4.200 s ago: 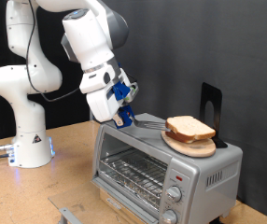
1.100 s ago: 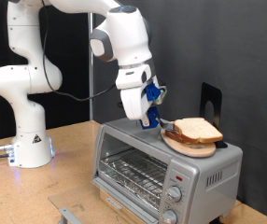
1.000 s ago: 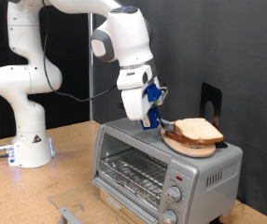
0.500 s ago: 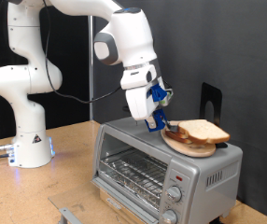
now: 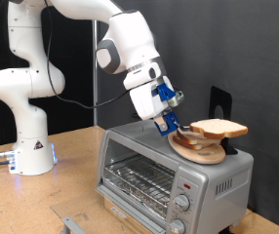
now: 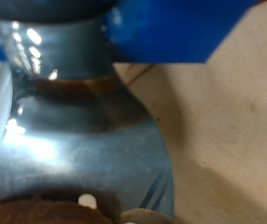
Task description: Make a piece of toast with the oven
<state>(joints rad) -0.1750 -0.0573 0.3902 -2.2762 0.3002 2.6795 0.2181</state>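
Note:
The oven (image 5: 139, 168) stands at the exterior view's lower right, with its wire rack showing through the open front. On its top lies a round wooden plate (image 5: 200, 150). The piece of toast (image 5: 220, 128) hangs level just above the plate, shifted to the exterior view's right. My gripper (image 5: 171, 123), with blue fingers, is above the oven's top, just left of the toast. It is shut on a dark glossy metal spatula (image 6: 77, 121) whose far end carries the toast. The wrist view shows a blue finger (image 6: 180, 28), the spatula and tan wood.
A flat black metal stand (image 5: 220, 101) rises behind the plate on the oven's top. The arm's white base (image 5: 27, 146) stands on the wooden table (image 5: 71, 185) at the exterior view's left. The oven's knobs (image 5: 183, 203) face the front left.
My gripper has moved to the exterior view's right along the oven's top and tilted. The toast has come up off the wooden plate and shifted right.

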